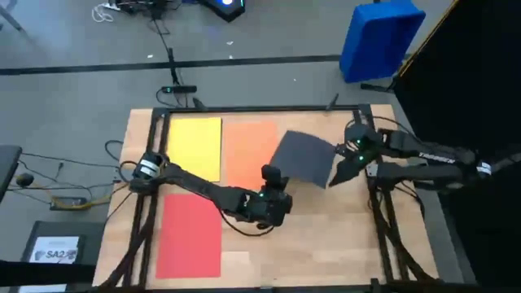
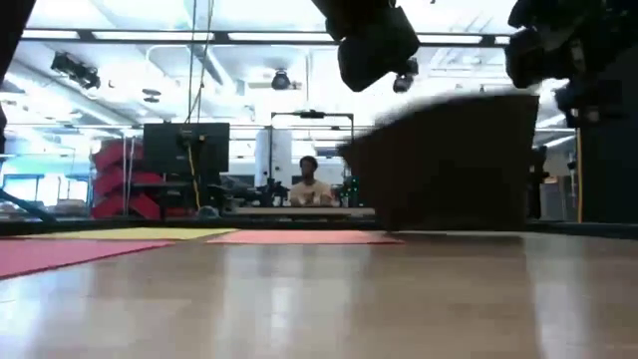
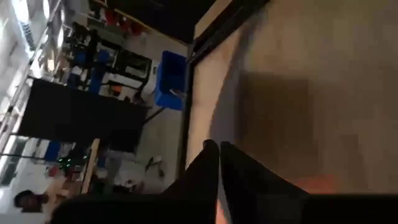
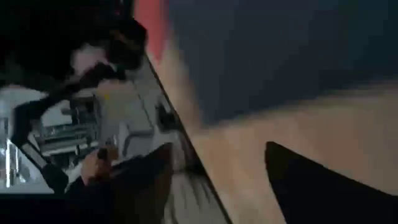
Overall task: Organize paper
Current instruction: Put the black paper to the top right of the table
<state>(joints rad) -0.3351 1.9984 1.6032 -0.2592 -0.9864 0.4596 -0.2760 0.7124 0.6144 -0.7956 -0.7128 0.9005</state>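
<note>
Dark grey paper (image 1: 305, 157) tilted, overlapping orange sheet (image 1: 248, 153); right gripper (image 1: 340, 172) spread wide, empty; left gripper (image 1: 271, 176) closed, empty.

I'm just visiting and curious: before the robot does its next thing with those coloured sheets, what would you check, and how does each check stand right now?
1. Right gripper open: ok, fingers spread beside the dark grey sheet.
2. Dark grey sheet lying flat: not ok, the low view shows it raised off the table.
3. Dark grey sheet lined up with the others: not ok, it is skewed and overlaps the orange sheet.
4. Left gripper shut: ok.
5. Yellow sheet and red sheet flat: ok.
</note>
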